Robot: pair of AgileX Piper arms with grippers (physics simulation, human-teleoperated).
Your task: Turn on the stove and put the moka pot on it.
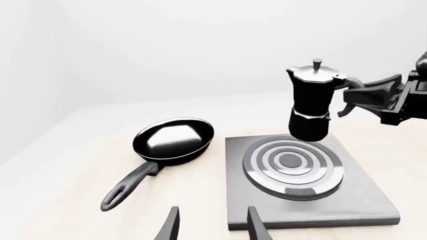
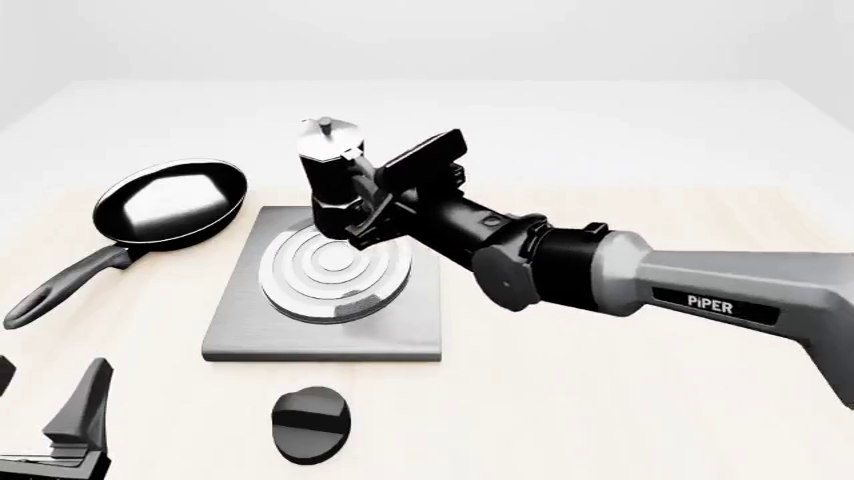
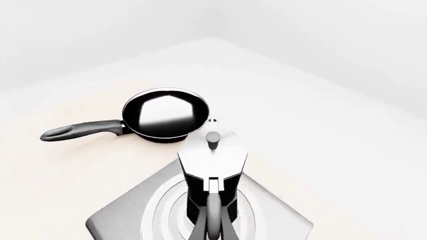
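Moka pot (image 1: 311, 102): faceted black base, shiny silver top, knobbed lid, upright, held above the far edge of the stove (image 2: 324, 318) ring burner. Right hand (image 1: 360, 96) clamped on its curved handle. Frying pan (image 2: 167, 203) sits just off the slab's left edge; knob (image 2: 314, 425) near the front edge. Left hand (image 1: 210, 227) spread open, holding nothing. Tabletop (image 2: 641, 400) right of slab is open.

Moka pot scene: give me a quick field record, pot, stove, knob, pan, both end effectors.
moka pot: upright, held by its handle, over the burner's far edge; contact with the burner unclear
stove: flat grey slab, ring burner at centre
knob: on the table, near side of the stove, untouched
frying pan: left of the stove, empty
right end effector: shut on the pot handle
left end effector: open, holding nothing, low at near left
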